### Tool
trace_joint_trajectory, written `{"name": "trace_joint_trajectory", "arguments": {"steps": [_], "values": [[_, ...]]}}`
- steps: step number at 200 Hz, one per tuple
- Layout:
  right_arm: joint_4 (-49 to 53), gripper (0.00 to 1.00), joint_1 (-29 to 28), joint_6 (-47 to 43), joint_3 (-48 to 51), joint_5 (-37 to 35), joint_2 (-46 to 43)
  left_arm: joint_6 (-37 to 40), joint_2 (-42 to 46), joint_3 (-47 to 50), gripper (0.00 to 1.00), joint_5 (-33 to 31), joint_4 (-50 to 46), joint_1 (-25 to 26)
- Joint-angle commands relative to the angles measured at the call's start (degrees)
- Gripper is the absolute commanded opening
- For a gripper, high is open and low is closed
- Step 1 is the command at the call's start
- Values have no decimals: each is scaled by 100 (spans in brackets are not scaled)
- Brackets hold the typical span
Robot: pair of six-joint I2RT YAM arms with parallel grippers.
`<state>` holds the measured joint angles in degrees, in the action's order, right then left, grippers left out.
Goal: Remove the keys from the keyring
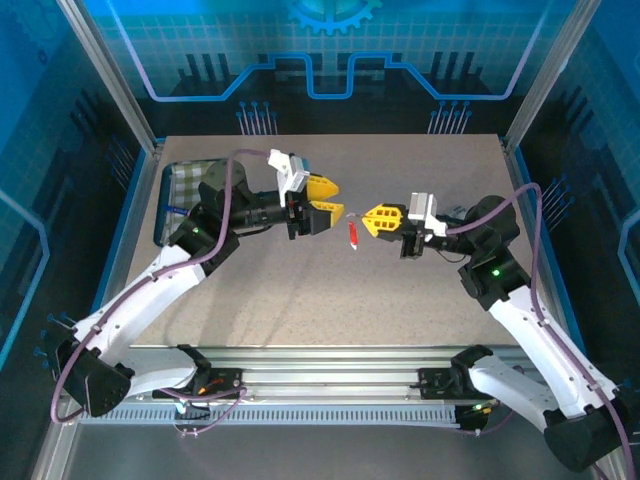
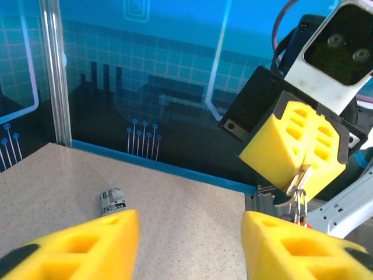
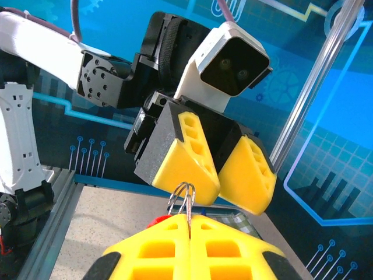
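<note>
The bench [image 1: 300, 300] has bare room all around the two grippers facing each other above its middle. The left gripper [image 1: 340, 198] is half open and empty; the right gripper [image 1: 368, 218] is squeezed tight on the keyring [image 3: 184, 195], whose red tag [image 1: 352, 233] hangs between them. The key is too small to make out.

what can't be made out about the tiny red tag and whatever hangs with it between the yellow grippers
- Small dark grey metal key: top view, too small to tell apart from the red tag.
- Red tag: right wrist view, mostly hidden behind the shut right gripper.
- Thin silver wire ring: lower part hidden inside that grip.
- Small labelled cylinder: left wrist view, print blurred, near end behind the left gripper.
</note>
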<state>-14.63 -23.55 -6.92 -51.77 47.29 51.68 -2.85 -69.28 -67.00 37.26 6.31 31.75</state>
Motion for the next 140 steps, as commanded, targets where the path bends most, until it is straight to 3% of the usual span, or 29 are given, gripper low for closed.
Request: {"name": "trace_joint_trajectory", "arguments": {"steps": [1,101,140], "values": [[-31,0,95,92,-105,-103,63,55,38,38,53,-241,46,-81],[223,0,198,171,-360,-882,630,177,-180,-47,61,-352,-102,-139],[152,0,193,232,-352,-745,617,220,-373,-168,62,-219,-214,-141]]}}
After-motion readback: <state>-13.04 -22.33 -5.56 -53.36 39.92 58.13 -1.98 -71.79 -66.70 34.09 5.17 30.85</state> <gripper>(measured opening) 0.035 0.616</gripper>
